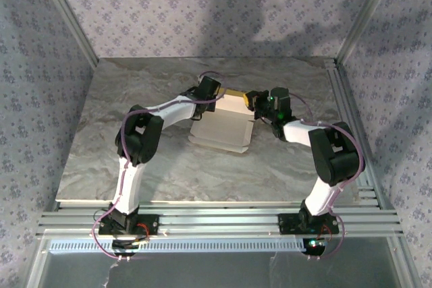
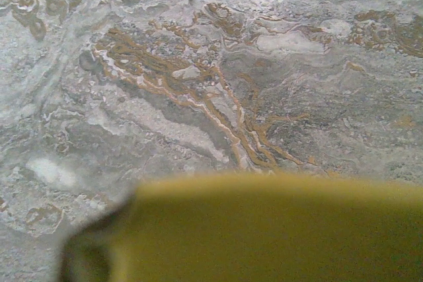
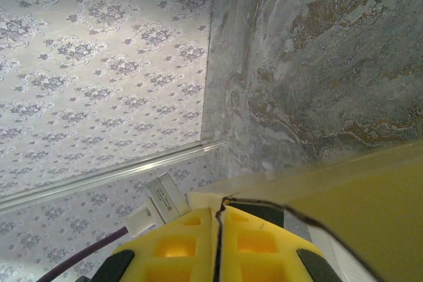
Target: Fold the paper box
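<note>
- The paper box [image 1: 221,129] lay mid-table [image 1: 135,160] between my two arms, white side up and mostly flat, with its far flap [image 1: 236,92] lifted to show yellow.
- My left claw [image 1: 216,94] sat at the left end of that flap, jaws closed. In the wrist view a blurred yellow panel covered where the fingers would be, so I judged it pinched on the flap.
- My right claw [image 3: 218,219] was at the flap's right end with its yellow fingers [image 3: 178,246] pressed together. The flap's corner sat right at the tips — likely a grip on the card edge, though the contact itself was hard to see.
- Step in hand, as I judged it: raising and creasing the far flap, early in the fold, since the rest of the sheet lay unfolded.
- Next move called for both claws to swing the flap toward me together along its crease — evenly, or the thin card would twist or the sheet would slide.
</note>
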`<action>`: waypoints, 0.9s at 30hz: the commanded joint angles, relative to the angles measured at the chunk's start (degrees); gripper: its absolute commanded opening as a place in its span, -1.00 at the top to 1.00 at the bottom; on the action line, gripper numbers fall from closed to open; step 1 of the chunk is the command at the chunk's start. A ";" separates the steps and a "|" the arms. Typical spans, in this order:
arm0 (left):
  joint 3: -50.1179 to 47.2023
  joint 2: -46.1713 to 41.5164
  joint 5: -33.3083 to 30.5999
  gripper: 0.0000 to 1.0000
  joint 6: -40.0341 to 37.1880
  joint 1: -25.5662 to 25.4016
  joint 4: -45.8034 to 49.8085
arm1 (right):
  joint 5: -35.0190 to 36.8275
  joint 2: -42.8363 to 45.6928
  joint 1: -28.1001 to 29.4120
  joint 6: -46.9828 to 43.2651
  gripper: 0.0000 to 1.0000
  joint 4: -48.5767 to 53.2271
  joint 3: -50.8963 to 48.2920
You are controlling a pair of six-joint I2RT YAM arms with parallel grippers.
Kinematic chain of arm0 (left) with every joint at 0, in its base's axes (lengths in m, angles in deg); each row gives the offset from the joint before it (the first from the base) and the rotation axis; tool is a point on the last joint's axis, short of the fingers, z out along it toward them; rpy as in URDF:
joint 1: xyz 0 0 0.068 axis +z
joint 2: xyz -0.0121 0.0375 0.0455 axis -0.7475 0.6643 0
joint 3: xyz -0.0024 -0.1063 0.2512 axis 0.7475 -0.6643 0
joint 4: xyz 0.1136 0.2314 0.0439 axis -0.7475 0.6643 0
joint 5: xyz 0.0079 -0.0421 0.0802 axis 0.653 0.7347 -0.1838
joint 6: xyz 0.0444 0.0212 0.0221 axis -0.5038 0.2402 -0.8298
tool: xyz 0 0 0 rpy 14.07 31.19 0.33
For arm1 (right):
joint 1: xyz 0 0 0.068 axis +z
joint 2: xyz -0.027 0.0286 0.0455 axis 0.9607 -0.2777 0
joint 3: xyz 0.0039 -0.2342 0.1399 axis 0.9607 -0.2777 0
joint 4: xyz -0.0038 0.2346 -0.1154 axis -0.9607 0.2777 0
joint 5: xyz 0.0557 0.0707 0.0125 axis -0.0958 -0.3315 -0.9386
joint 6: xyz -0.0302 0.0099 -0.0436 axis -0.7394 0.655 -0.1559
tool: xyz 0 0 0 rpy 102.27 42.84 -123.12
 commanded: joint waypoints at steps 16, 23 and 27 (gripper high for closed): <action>-7.43 -3.55 8.08 1.00 -0.72 4.77 -4.84 | -2.90 -0.54 -0.30 -0.91 1.00 1.12 0.79; -5.80 -2.31 -4.11 1.00 4.52 3.60 -0.69 | -2.30 -0.18 0.40 -0.92 1.00 1.64 0.64; -3.31 -0.71 -9.33 1.00 6.16 2.67 3.43 | -2.10 -0.62 0.67 -1.01 1.00 1.79 0.53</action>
